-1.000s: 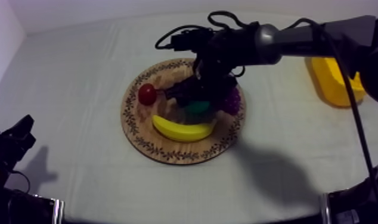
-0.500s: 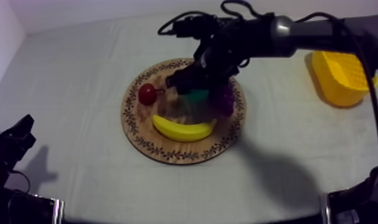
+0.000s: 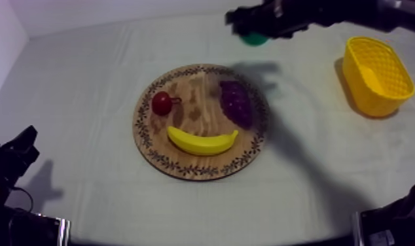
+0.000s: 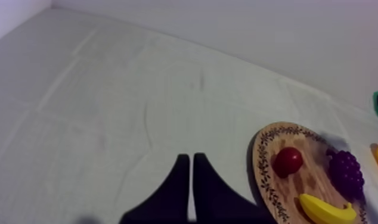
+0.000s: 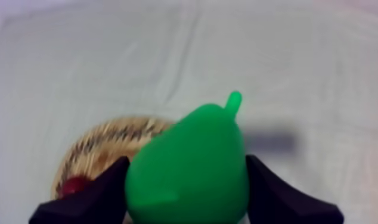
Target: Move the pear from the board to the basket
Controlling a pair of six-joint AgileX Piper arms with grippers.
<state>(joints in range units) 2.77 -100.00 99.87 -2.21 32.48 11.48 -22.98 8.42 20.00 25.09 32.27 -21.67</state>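
The right gripper is at the upper middle of the top view, over the cloth and beyond the far rim of the board. Its two fingers are clenched on the pear, one at each side of it. The pear is held in the air with its stem up, off the board. In the top view it shows as a green spot just under the gripper, between the board and the basket and nearer to the board.

The basket stands at the right of the frame, well apart from the board.

On the board lie a small red fruit at the left, grapes at the right and a banana at the near side.

The left gripper is low at the lower left of the top view. In its own wrist view its fingers lie together as a narrow wedge, closed with nothing between them, over the cloth beside the board.
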